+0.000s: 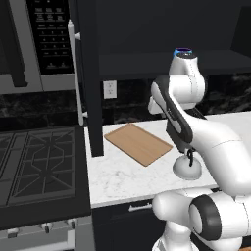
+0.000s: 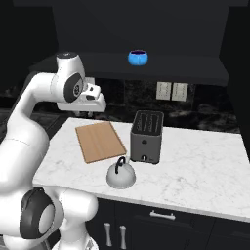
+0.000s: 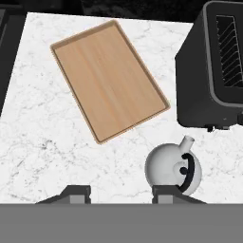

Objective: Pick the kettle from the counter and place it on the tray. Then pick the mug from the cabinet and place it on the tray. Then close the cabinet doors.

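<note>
Standing open above everything, the cabinet [image 2: 141,29] is showing its dark inner shelf, and one of the cabinet doors [image 1: 90,73] is swinging out edge-on between the stovetop [image 1: 41,164] and the white marble bench [image 2: 195,166]. Lying flat on the bench, the tray [image 3: 108,78] is sitting bare, angled, with the black toaster [image 2: 146,136] standing beside it. Resting on the bench just off the tray's near corner and in front of the toaster, the kettle [image 3: 172,168] is sitting upright, its spout pointing toward the toaster. Sitting on the cabinet shelf, well above the toaster, is the blue mug [image 2: 138,57]. Hovering high over the bench and looking straight down, the gripper [image 3: 121,192] is holding nothing; its jaws are standing partly apart, one fingertip showing over bare marble and the other over the kettle's near edge.
</note>
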Controlling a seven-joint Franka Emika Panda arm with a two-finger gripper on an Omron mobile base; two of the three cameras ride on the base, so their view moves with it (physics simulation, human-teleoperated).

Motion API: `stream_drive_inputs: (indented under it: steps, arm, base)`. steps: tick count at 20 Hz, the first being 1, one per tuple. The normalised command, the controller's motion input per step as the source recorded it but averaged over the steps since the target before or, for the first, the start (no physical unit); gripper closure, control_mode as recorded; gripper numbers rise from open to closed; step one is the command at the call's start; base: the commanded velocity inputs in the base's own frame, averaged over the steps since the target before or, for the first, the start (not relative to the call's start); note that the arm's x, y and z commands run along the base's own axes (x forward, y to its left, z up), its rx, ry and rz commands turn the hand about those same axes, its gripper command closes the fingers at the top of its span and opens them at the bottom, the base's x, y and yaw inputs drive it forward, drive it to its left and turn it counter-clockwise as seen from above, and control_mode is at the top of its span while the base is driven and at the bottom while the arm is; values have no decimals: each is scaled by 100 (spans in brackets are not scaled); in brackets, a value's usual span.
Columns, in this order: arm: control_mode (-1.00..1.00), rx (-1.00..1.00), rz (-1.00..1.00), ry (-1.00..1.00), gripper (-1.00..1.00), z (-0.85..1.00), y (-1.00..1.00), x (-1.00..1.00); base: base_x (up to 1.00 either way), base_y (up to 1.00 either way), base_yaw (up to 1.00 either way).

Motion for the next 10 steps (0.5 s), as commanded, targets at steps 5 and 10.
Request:
stream_drive_inputs:
  steps: [5, 10]
  arm:
    - [-100, 0, 0, -4, -100, -8, -8, -24]
    - [-100, 4, 0, -25, -100, -26, -27, -69]
  base:
    - [0, 0, 0]
    - [0, 0, 0]
